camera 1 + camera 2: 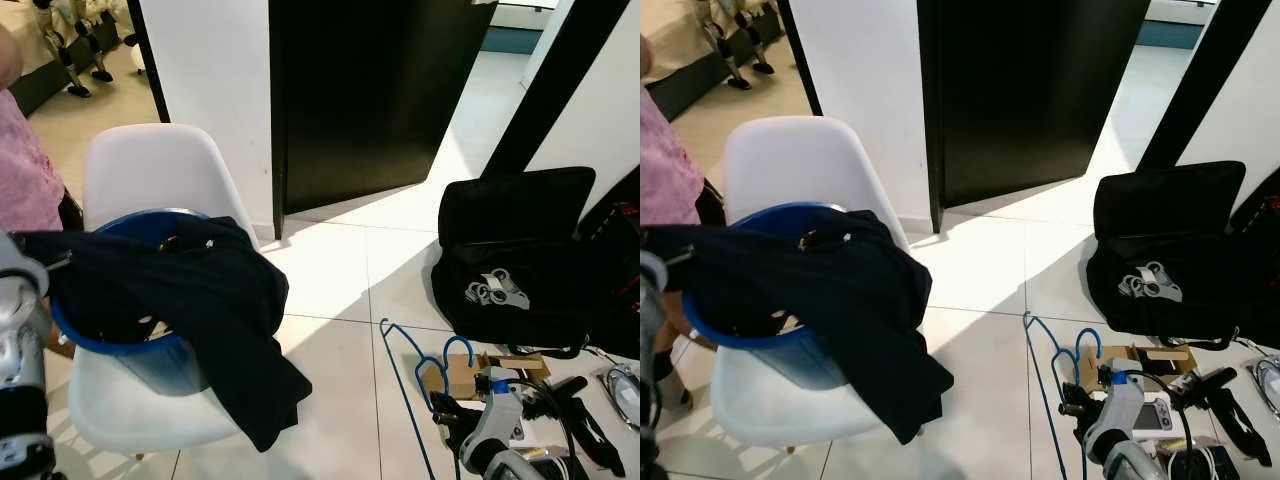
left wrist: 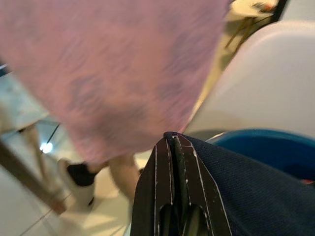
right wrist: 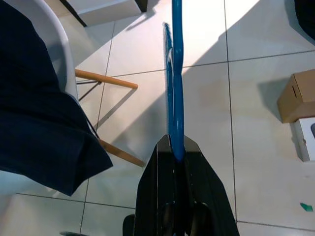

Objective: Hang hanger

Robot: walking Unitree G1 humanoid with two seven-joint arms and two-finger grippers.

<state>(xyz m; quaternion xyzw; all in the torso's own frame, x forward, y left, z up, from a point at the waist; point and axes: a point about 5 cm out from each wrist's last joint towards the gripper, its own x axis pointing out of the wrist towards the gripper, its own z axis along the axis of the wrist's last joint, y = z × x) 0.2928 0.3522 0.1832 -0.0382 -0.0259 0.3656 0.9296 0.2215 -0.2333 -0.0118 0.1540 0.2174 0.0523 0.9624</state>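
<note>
The floor (image 1: 330,270) is pale glossy tile with thin grout lines. A black door (image 1: 370,95) stands ajar beyond a white wall panel (image 1: 205,70). A white shell chair (image 1: 150,170) on wooden legs stands on the tile and carries a blue plastic basket (image 1: 150,360). A dark navy garment (image 1: 215,300) drapes over the basket rim and hangs down the chair front. A person in a pink top (image 1: 22,165) stands to the left of the chair.

An open black bag (image 1: 520,260), a small cardboard box (image 1: 470,372) and loose gear lie on the tile beside the chair.

The blue wire hanger (image 1: 405,370) is beside the chair, near the bag. Its long axis runs away from the robot, toward the door.

The right gripper (image 3: 177,147) has its fingers closed on the hanger's wire. The left gripper (image 2: 172,142) has its fingers pressed together on the garment at the basket rim.
</note>
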